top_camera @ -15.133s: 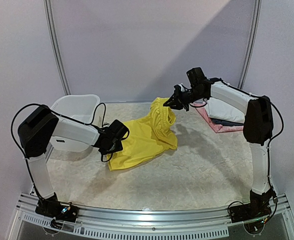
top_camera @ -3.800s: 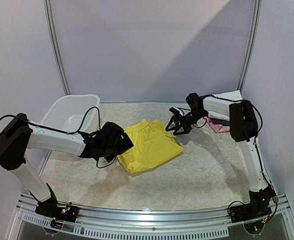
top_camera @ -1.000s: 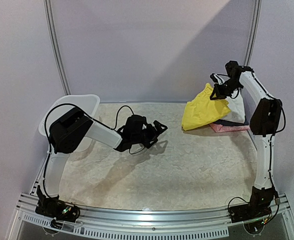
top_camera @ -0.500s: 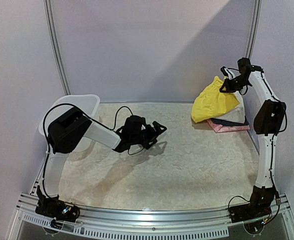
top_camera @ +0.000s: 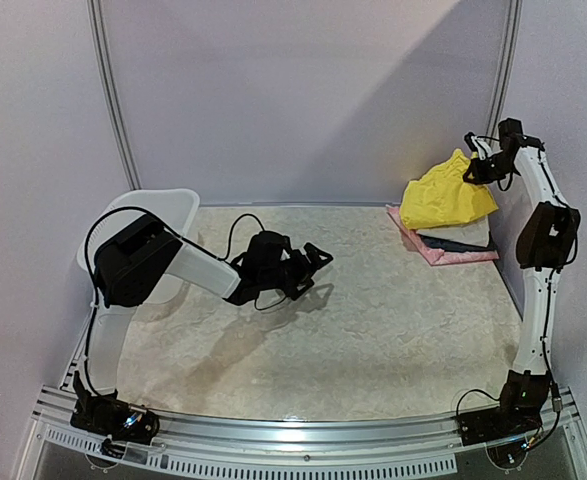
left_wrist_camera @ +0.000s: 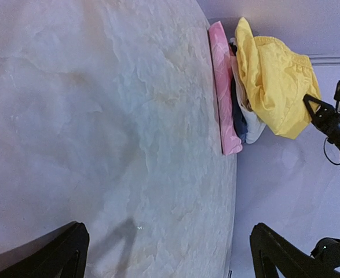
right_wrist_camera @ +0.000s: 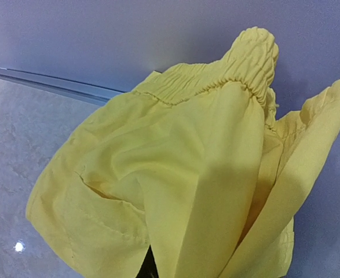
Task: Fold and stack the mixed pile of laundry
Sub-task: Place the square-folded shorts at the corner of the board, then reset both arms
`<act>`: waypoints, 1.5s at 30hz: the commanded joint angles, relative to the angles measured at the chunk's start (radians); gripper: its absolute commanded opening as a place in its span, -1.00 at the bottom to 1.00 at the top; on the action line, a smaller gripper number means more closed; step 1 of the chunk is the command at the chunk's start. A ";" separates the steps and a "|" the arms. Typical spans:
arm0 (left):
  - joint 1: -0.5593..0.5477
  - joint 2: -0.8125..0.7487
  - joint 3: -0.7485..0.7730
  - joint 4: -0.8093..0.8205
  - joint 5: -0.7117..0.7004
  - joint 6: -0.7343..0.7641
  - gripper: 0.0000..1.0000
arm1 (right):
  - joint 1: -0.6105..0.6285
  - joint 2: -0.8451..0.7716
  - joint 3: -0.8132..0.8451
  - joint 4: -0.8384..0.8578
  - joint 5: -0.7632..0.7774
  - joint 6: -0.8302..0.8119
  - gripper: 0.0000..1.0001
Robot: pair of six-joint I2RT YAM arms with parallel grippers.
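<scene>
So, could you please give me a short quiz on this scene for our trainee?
1. True or false: the right end effector holds the yellow shorts over the folded stack.
2. The left end effector is: A) open and empty, B) shut on a cloth, C) out of view.
3. Fill in: the lowest garment in that stack is ____ in colour.
Key: 1 true; 2 A; 3 pink.

No readable text, label or number anywhere
</scene>
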 commanded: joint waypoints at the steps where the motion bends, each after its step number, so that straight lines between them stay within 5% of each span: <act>1: 0.005 0.017 -0.023 -0.048 0.027 -0.025 0.99 | -0.005 0.067 0.022 0.069 0.160 -0.087 -0.78; 3: 0.004 0.017 -0.027 -0.045 0.032 -0.030 0.99 | -0.003 0.083 0.020 0.121 0.240 -0.103 -0.32; 11: 0.002 0.016 -0.035 -0.043 0.040 -0.035 0.99 | 0.004 0.072 0.011 0.304 0.511 -0.121 -0.42; 15: -0.001 0.028 -0.032 -0.034 0.055 -0.046 0.99 | 0.006 0.013 -0.037 0.309 0.507 -0.085 0.19; 19: -0.002 0.020 -0.033 -0.037 0.070 -0.029 0.99 | 0.021 -0.128 -0.167 0.265 0.413 -0.072 0.37; 24: -0.006 -0.032 -0.026 -0.122 0.081 0.075 0.99 | 0.111 -0.349 -0.481 0.243 0.229 -0.123 0.37; 29: -0.018 -0.100 0.047 -0.438 0.033 0.248 0.99 | 0.288 -0.439 -0.679 0.215 0.278 -0.234 0.37; 45: -0.021 -0.227 -0.035 -0.492 0.015 0.326 0.99 | 0.420 -0.148 -0.522 0.232 0.680 -0.273 0.36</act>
